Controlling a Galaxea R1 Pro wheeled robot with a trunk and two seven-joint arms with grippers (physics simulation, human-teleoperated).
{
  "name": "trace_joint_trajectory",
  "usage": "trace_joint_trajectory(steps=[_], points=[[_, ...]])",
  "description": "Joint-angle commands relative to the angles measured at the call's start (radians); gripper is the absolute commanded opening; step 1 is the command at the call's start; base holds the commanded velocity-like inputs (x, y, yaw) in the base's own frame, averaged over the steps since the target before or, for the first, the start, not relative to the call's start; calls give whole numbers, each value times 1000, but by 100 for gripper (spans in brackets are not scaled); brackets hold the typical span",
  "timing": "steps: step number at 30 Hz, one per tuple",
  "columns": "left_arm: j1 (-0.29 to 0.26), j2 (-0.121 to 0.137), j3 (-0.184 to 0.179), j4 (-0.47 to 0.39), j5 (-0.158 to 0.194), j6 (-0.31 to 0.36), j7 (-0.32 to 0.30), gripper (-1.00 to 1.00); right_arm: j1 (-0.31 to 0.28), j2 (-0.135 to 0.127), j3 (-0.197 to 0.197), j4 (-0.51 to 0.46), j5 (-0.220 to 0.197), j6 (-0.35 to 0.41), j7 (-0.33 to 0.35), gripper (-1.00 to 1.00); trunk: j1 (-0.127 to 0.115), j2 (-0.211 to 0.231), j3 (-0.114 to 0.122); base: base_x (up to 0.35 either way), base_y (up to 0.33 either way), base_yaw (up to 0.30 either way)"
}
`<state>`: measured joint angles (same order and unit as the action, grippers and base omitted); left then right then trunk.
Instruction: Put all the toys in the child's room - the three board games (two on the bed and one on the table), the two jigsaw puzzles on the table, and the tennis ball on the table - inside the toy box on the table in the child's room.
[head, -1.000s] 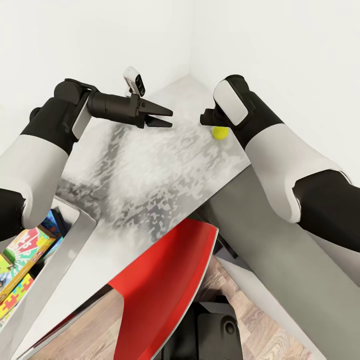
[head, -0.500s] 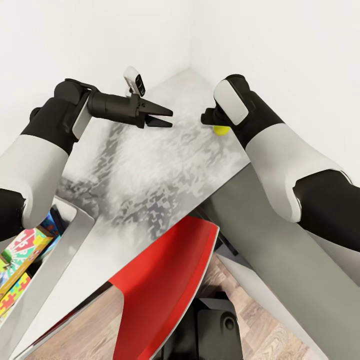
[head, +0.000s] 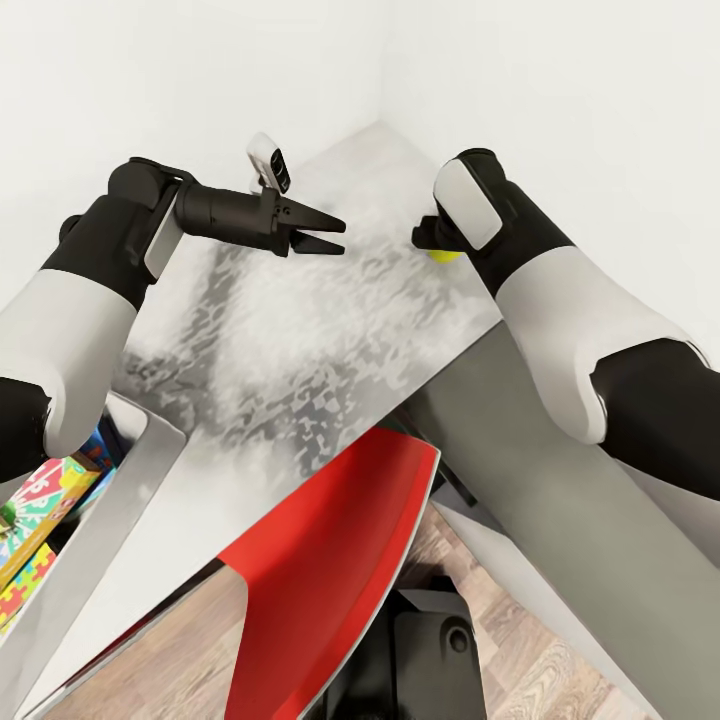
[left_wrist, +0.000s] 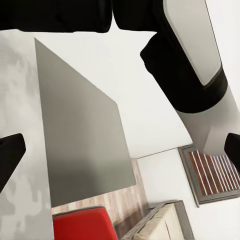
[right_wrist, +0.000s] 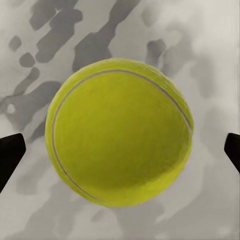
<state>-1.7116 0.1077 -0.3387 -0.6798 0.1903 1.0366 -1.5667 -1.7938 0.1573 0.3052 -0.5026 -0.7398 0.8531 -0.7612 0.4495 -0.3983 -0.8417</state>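
The yellow-green tennis ball (right_wrist: 120, 132) lies on the mottled white table (head: 300, 340) near its far corner. My right gripper (right_wrist: 120, 156) hangs open straight over the ball, one fingertip (right_wrist: 10, 160) on each side and apart from it. In the head view my right wrist covers most of the tennis ball (head: 443, 256). My left gripper (head: 338, 238) hovers open and empty above the table's far left part. The grey toy box (head: 110, 490) stands at the near left, holding colourful board games (head: 45, 495) and a jigsaw puzzle (head: 20, 590).
A red chair (head: 330, 560) stands tucked against the table's near edge. White walls close in behind the table's corner. The grey table side (head: 520, 470) runs under my right arm, with wooden floor (head: 520, 660) below.
My right wrist has sunk closer over the tennis ball, hiding more of it. The head view has drifted slightly, sliding the toy box toward the left edge. The left arm has stayed put.
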Motion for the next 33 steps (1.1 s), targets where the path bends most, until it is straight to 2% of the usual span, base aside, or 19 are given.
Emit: trace_joint_trajectory(steps=[1,33], points=[[-1,1,-5,0,3,11,-4,100,-1,-1,6,0,-11,2,-10,100,1,-2,-2,0,0,0],[-2,0,-5,0,3,11,-4,100,-2,-3,2,-1,-14,10,-10,100,1,-2,-4,0,0,0]])
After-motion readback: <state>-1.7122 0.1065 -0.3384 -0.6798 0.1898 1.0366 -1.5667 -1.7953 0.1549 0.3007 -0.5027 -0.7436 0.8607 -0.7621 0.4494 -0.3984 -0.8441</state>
